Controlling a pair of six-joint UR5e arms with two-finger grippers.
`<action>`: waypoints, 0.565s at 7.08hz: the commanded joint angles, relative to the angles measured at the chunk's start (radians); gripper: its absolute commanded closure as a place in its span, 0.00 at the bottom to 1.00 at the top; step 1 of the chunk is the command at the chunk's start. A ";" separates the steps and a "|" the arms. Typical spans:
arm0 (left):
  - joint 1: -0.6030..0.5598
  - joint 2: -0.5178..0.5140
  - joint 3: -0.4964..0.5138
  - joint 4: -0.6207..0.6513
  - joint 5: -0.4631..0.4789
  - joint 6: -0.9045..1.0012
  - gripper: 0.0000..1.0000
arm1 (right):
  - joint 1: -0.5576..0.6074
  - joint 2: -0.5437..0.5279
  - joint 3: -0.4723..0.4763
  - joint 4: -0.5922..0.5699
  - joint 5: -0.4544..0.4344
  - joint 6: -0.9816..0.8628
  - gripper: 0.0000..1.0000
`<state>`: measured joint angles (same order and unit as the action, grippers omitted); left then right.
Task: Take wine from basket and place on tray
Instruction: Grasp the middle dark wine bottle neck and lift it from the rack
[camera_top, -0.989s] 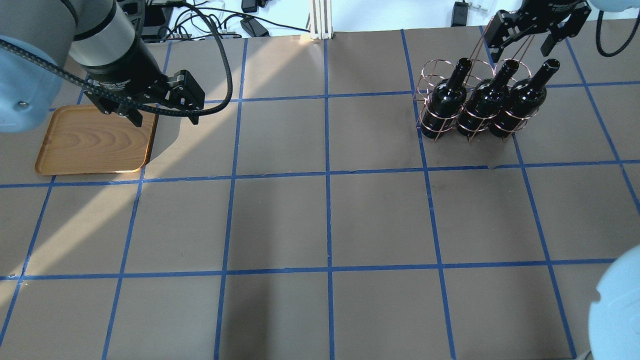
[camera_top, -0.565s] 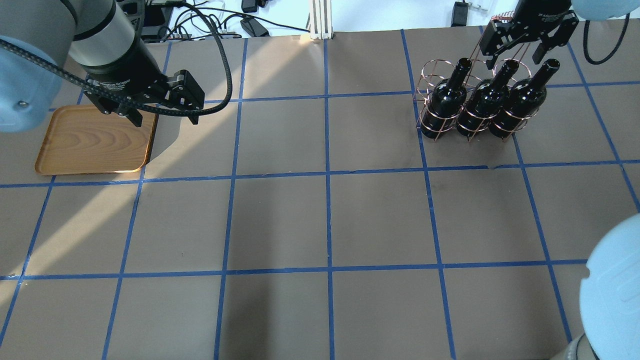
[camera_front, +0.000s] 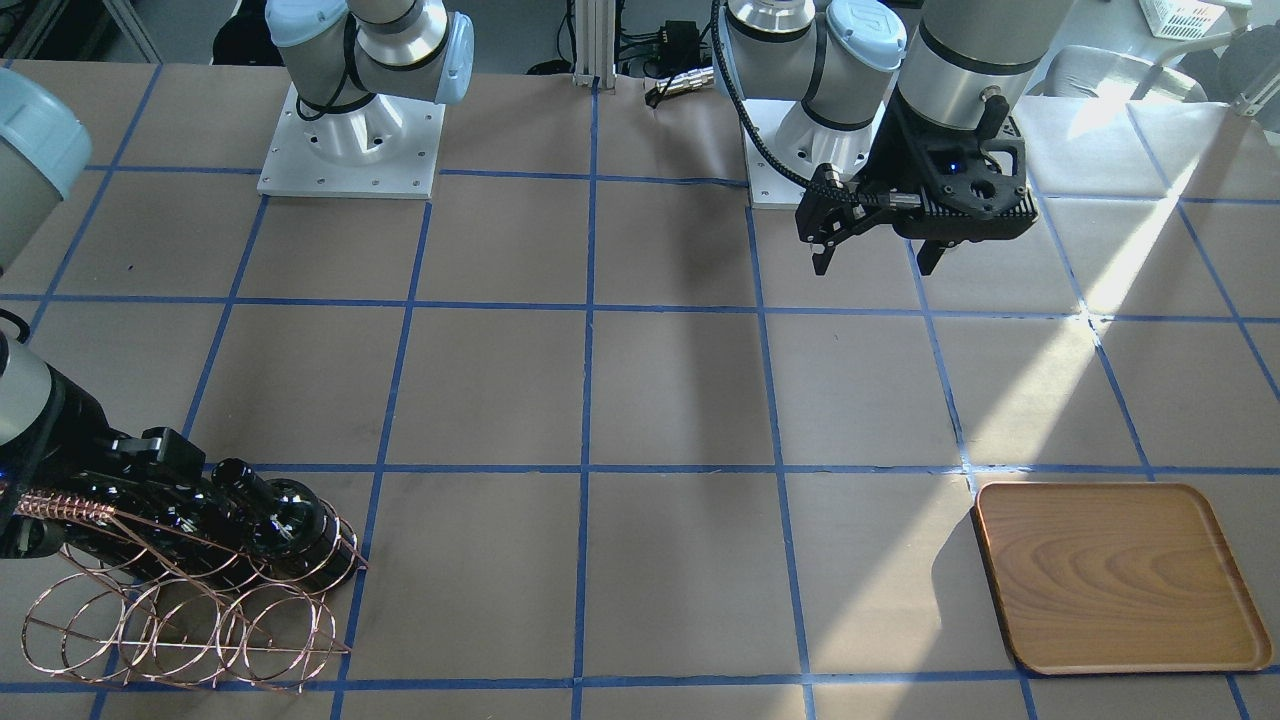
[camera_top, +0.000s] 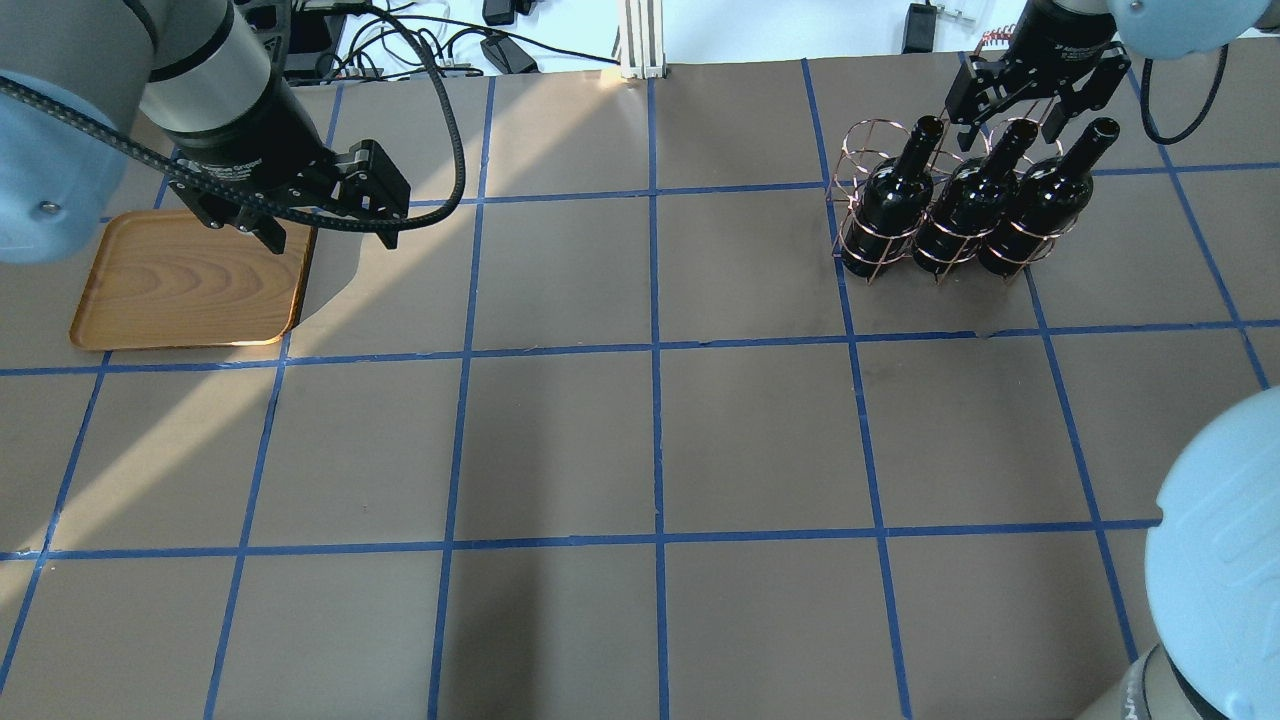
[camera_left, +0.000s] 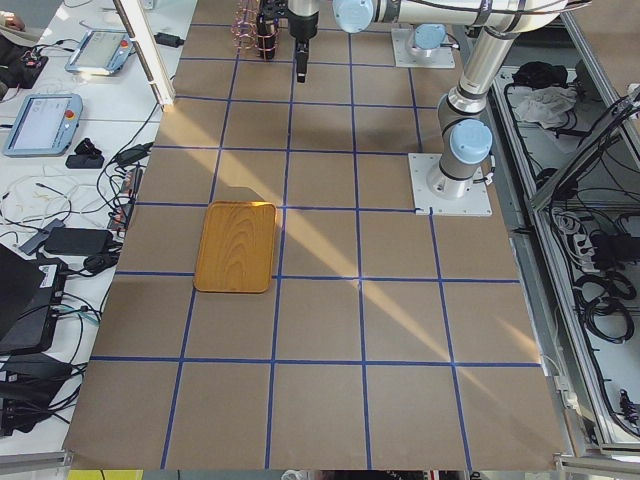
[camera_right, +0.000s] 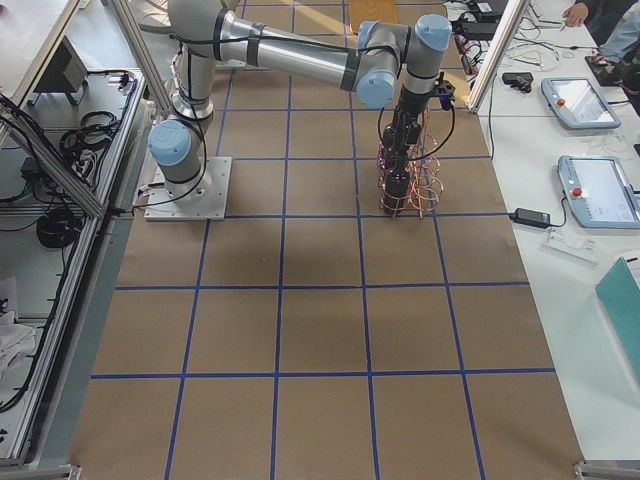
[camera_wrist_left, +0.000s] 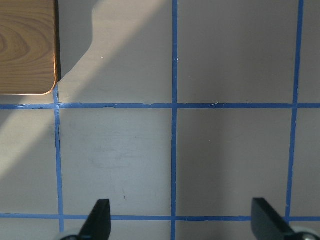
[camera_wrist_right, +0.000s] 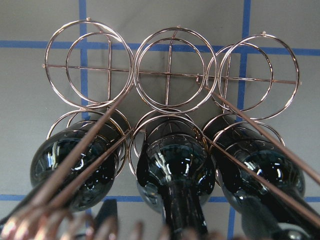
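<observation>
Progress none, you have the whole lift and carry ahead | tray (camera_top: 185, 280) well apart from basket (camera_wrist_right: 170, 74), no bottle on it | wine (camera_top: 975, 215) upright in basket's middle slot | right claw (camera_top: 1010, 110) wide, empty, above basket by that neck | left claw (camera_top: 330, 235) wide, empty, far from basket

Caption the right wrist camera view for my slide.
Three glossy near-black glass wine bottles fill one row of a copper wire basket; the other row is empty.
</observation>
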<state>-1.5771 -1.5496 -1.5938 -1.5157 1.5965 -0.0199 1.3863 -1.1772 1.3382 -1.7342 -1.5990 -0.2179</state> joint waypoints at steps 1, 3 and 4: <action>0.000 -0.001 0.000 0.000 0.002 0.000 0.00 | -0.001 -0.001 0.006 0.001 -0.001 -0.001 0.19; 0.000 -0.001 0.000 0.000 0.002 0.000 0.00 | 0.000 -0.001 0.006 0.001 -0.002 -0.001 0.48; 0.002 0.000 0.000 0.000 0.003 0.002 0.00 | -0.001 -0.002 0.006 0.002 -0.006 -0.001 0.58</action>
<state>-1.5766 -1.5506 -1.5938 -1.5156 1.5988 -0.0196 1.3862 -1.1786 1.3436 -1.7330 -1.6016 -0.2193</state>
